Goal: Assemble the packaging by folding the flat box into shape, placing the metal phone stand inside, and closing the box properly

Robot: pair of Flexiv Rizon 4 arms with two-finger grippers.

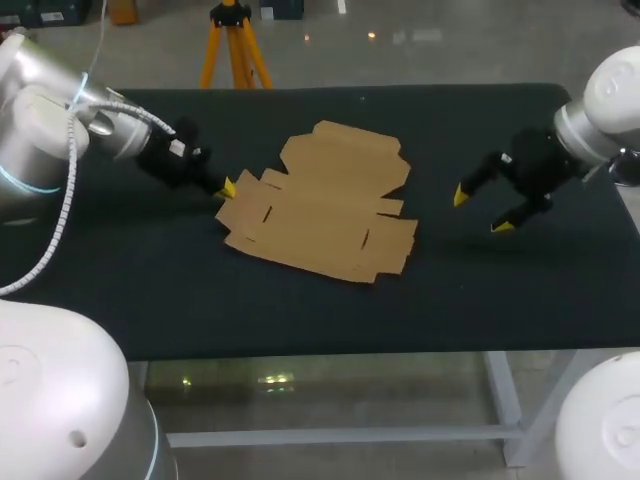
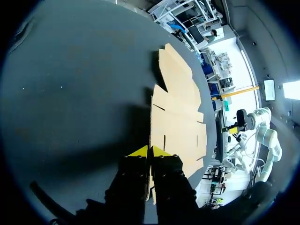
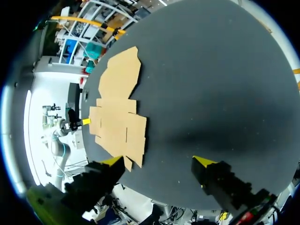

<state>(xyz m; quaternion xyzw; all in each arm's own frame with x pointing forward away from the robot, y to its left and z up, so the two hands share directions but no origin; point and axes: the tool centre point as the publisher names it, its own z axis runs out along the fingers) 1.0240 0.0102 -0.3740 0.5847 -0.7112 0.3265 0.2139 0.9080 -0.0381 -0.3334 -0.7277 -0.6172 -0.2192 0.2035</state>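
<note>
A flat, unfolded brown cardboard box [image 1: 320, 205] lies in the middle of the black table. My left gripper [image 1: 228, 188] is at the box's left edge, low on the table. In the left wrist view its yellow tips [image 2: 150, 151] are pressed together, with a thin flap of the box [image 2: 176, 117] pinched between them. My right gripper [image 1: 480, 210] hangs open above the table, to the right of the box and apart from it. The right wrist view has its fingers spread wide [image 3: 158, 161] with nothing between them, and the box [image 3: 117, 108] ahead of them.
The black table [image 1: 500, 290] extends on all sides of the box. Its front edge [image 1: 330, 355] runs across below the cardboard, and its back edge is just behind the box's far flap.
</note>
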